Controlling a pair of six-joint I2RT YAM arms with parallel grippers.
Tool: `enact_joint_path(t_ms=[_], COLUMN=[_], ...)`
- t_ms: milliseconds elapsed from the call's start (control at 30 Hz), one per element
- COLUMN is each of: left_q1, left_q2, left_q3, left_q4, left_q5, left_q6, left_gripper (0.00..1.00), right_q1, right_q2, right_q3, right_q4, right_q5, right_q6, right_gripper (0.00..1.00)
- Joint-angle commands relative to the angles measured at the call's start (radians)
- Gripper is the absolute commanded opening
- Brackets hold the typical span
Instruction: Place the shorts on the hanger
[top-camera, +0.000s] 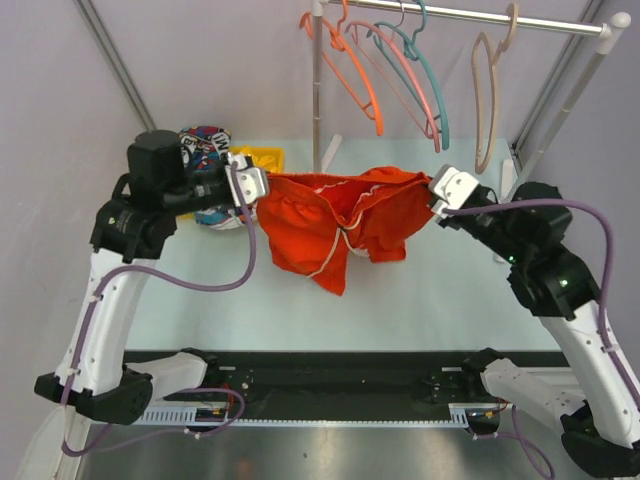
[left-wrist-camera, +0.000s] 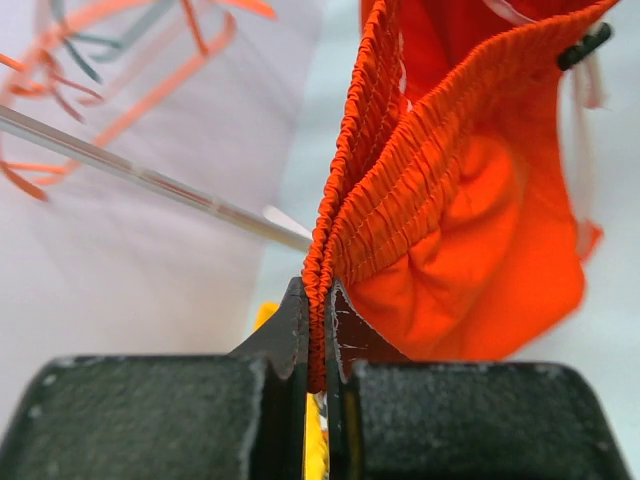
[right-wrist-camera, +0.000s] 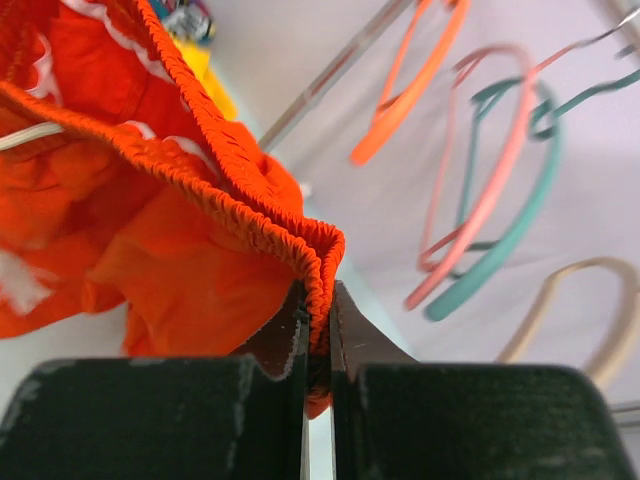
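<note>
Above the pale table (top-camera: 300, 310), the orange-red shorts (top-camera: 330, 225) hang stretched between the two arms, with the waistband pulled out wide. The left gripper (top-camera: 258, 188) is clamped tight on one end of the elastic waistband. The right gripper (top-camera: 438, 200) is pinched just as tight on the other end. Behind, to the right, the beige hanger (top-camera: 488, 100) hangs on the rail (top-camera: 480, 17), apart from the shorts.

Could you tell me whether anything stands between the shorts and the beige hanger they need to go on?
Nothing visible blocks the way. The shorts, pinched by the left gripper and right gripper, sit left of the hanger in the top view. Only the teal hanger hangs close beside it.
</note>
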Motion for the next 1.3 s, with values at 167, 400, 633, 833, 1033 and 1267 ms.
enact_joint_path(t_ms=[167, 400, 633, 833, 1033, 1267], left_q1=[0.015, 0.015, 0.013, 0.007, 0.008, 0.008], left_q2=[-0.005, -0.027, -0.001, -0.024, -0.030, -0.122], left_q3=[-0.157, -0.561, -0.738, -0.814, -0.776, -0.718], left_q4=[-0.133, 0.008, 0.126, 0.120, 0.090, 0.080], left_q5=[0.047, -0.030, -0.055, -0.068, -0.076, -0.029], left_q6=[0.004, 0.067, 0.049, 0.079, 0.000, -0.105], left_gripper=[0.08, 0.04, 0.05, 0.41, 0.66, 1.00], right_q1=[-0.009, 0.066, 0.207, 0.213, 0.215, 0.247], right_q2=[0.003, -0.003, 0.045, 0.039, -0.016, -0.145], right_q3=[-0.019, -0.383, -0.584, -0.577, -0.422, -0.167], right_q4=[-0.240, -0.159, -0.027, -0.048, -0.247, -0.533], right_q5=[-0.034, -0.007, 0.100, 0.110, 0.087, 0.048], right_q6=[-0.035, -0.149, -0.201, -0.166, -0.069, 0.080], right_gripper=[0.00, 0.00, 0.00, 0.59, 0.83, 0.92])
